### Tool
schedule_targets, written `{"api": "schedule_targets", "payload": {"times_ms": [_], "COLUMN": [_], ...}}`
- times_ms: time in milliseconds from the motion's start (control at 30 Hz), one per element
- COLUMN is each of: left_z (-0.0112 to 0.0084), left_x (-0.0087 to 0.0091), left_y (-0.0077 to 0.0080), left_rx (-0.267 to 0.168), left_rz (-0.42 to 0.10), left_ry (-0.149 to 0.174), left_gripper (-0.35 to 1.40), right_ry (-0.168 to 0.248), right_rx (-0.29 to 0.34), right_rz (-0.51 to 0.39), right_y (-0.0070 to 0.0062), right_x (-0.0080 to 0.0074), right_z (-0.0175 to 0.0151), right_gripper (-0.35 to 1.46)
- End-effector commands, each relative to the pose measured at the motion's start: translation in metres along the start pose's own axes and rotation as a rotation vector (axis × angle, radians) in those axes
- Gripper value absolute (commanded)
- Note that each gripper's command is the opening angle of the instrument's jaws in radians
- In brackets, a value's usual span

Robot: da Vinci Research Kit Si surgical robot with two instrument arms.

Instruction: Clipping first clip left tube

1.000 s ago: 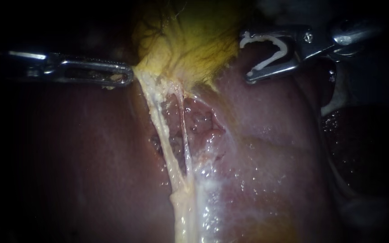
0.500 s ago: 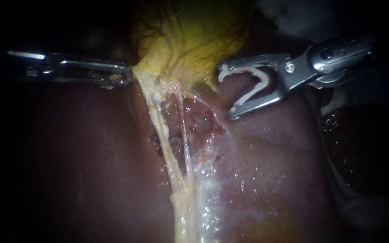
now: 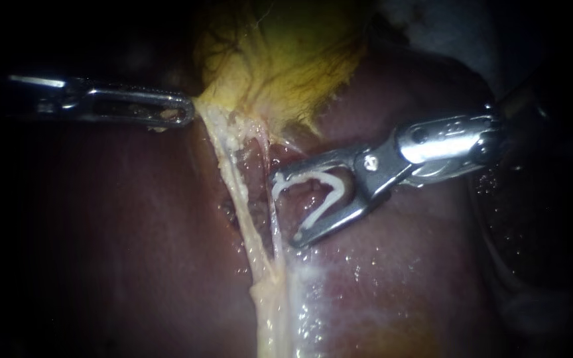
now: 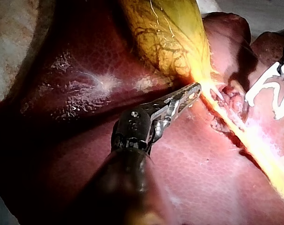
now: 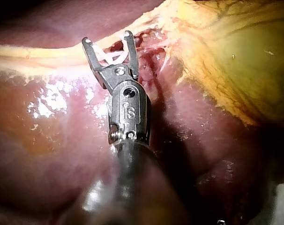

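So here's the setup, using the yellow gallbladder (image 3: 286, 59) as the reference for everything. The left instrument (image 3: 184, 111) has its jaws clamped down on the tissue right at the gallbladder's narrow end, on the side facing its own shaft, and that corner looks pulled taut.

Two pale strands run away from that narrow end over the dark red liver (image 3: 134, 219). The left tube (image 3: 235, 189) is the thicker, creamy one. It starts right by the spot the left instrument is pinching and runs away from the gallbladder until it merges into a wider pale band. The right tube (image 3: 275, 229) is much thinner and sits just beside it, with a raw reddish pocket showing between them close to the gallbladder.

The right instrument (image 3: 288, 211) sits a little way off the gallbladder's narrow end, on the thin strand's side. Its jaws are spread wide and carry a white clip (image 3: 323, 199), which sits open against both jaws in a V. The jaw tips are right up at the right tube, and I honestly can't tell if they touch it. The left tube is one strand further over and isn't inside the clip. No clip is on either tube.
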State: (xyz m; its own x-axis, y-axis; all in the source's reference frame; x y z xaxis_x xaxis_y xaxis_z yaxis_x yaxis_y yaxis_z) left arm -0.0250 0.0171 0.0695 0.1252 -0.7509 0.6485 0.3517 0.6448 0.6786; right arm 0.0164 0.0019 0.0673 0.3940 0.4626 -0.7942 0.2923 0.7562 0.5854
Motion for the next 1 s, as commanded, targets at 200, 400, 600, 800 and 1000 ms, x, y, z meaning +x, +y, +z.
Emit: {"api": "schedule_targets", "payload": {"times_ms": [200,400,600,800,1000], "left_z": [0.0000,0.0000,0.0000,0.0000,-0.0001], "left_x": [0.0000,0.0000,0.0000,0.0000,0.0000], "left_y": [0.0000,0.0000,0.0000,-0.0001,-0.0001], "left_rx": [0.000,0.000,0.000,0.000,0.000], "left_rz": [0.000,0.000,0.000,0.000,0.000], "left_ry": [0.000,0.000,0.000,0.000,0.000], "left_gripper": [-0.35,-0.35,-0.35,-0.35,-0.35], "right_ry": [-0.008,-0.015,-0.025,-0.029,-0.032], "right_rx": [0.021,0.028,0.029,0.024,0.019], "right_rz": [0.024,0.050,0.076,0.095,0.119], "right_y": [0.0000,0.0005,0.0013,0.0019,0.0028], "right_x": [-0.0016,-0.0033,-0.0057,-0.0076,-0.0088], "right_z": [0.0016,0.0028,0.0035,0.0041,0.0044], "right_gripper": [0.58,0.58,0.59,0.59,0.59]}}
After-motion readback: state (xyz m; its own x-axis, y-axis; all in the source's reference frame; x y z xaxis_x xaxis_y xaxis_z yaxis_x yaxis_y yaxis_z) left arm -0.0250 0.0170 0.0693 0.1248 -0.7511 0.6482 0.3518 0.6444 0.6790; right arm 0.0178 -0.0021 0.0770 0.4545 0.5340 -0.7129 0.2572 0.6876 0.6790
